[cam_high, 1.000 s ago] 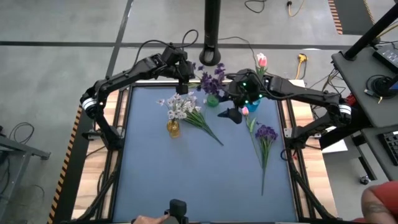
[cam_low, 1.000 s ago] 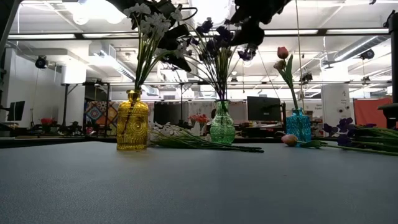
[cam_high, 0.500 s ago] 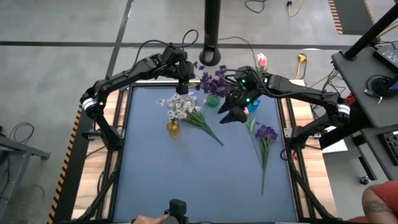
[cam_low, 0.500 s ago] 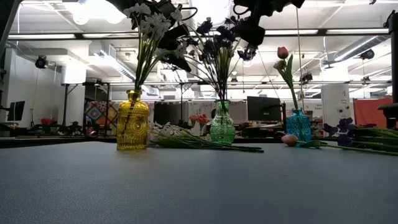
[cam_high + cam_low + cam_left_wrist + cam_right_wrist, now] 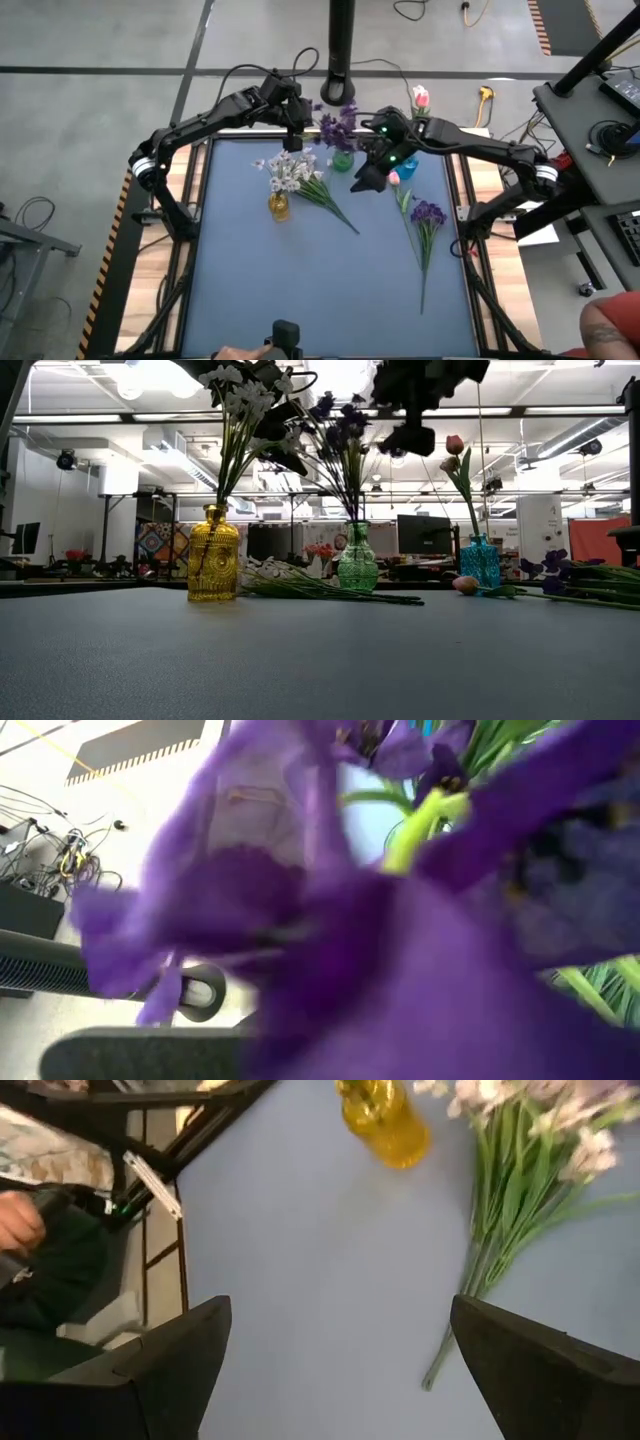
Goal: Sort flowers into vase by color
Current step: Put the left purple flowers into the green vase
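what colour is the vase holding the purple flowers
Green vase; clearest in the low view, purple flowers standing in it.

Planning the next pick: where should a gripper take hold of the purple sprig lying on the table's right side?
Grip the purple sprig mid-stem, coming straight down from above. It lies flat, blossoms toward the vases; the bare thin stem below them sits clear of the pink bud.

Purple flowers (image 5: 428,214) lie beside the open right hand (image 5: 366,184).

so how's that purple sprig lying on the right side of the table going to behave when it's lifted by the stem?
The purple sprig probably droops: a long, thin stem with the blossom cluster at one end. It looks light. Lying flat beside a pink bud, it may drag neighbouring stems.
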Robot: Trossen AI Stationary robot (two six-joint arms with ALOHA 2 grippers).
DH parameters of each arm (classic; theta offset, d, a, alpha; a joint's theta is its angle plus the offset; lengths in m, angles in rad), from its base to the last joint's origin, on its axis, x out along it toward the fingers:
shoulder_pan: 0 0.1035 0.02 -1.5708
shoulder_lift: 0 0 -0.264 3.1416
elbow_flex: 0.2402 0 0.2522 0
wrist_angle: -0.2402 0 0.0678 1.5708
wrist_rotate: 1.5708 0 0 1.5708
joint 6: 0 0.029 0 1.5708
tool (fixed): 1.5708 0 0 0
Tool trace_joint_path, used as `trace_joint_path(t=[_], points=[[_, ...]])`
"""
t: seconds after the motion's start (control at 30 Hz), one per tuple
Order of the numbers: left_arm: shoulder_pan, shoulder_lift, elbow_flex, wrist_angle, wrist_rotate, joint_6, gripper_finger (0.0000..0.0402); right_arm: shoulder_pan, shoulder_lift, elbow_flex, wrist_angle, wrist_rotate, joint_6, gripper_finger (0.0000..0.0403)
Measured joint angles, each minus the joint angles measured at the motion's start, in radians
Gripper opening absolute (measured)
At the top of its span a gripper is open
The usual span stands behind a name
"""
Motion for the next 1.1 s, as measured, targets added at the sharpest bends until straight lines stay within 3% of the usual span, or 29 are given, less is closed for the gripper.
trace_joint_path(t=[0.13,0.2,0.8,1.1], points=[[0.0,0.0,0.0,0.0,0.0,-0.003,0.0042,0.001,0.014,-0.001,-0.065,-0.136,-0.117,0.037],[0.0,0.0,0.0,0.0,0.0,-0.003,0.0042,0.002,0.004,-0.001,-0.099,-0.147,-0.158,0.037],[0.0,-0.061,0.0,-0.003,-0.048,-0.022,0.0042,0.023,-0.197,-0.001,-0.148,0.073,-0.293,0.037],[0.0,-0.166,0.001,-0.016,-0.109,-0.056,0.0042,0.132,-0.214,-0.002,-0.099,0.288,-0.438,0.037]])
